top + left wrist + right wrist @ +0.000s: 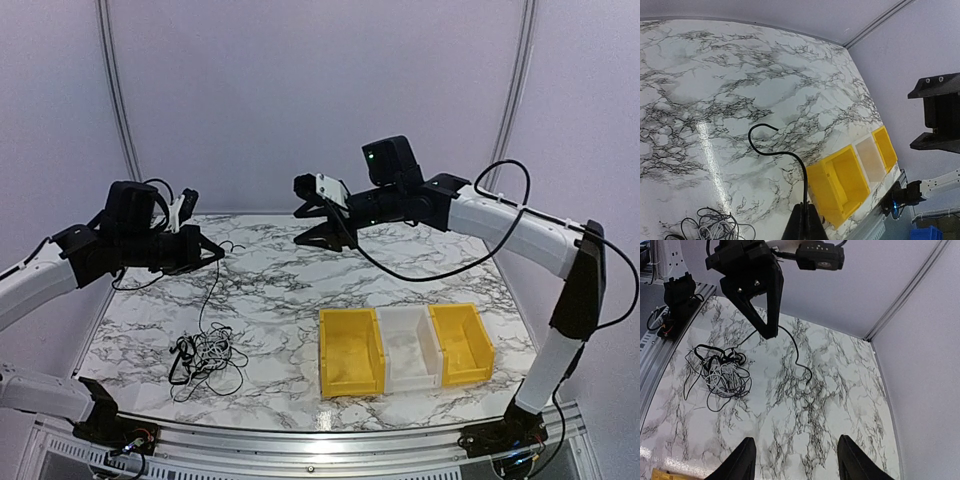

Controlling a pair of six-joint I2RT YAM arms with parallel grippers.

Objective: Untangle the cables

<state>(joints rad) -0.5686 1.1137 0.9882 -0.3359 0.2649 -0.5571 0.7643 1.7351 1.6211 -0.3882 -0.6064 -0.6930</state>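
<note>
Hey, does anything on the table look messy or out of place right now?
Only the cables: a knotted black-and-white heap at the front left of the table. One black cable rises from it, pinched in the left tool, its free end curling loose.

White marble-patterned desk (280,300) with dark veining, loose tangle of black and white cables (208,355) toward its front left, three open bins side by side front right, yellow bin (350,352), translucent white bin (410,347) in the middle, second yellow bin (462,343)
</note>
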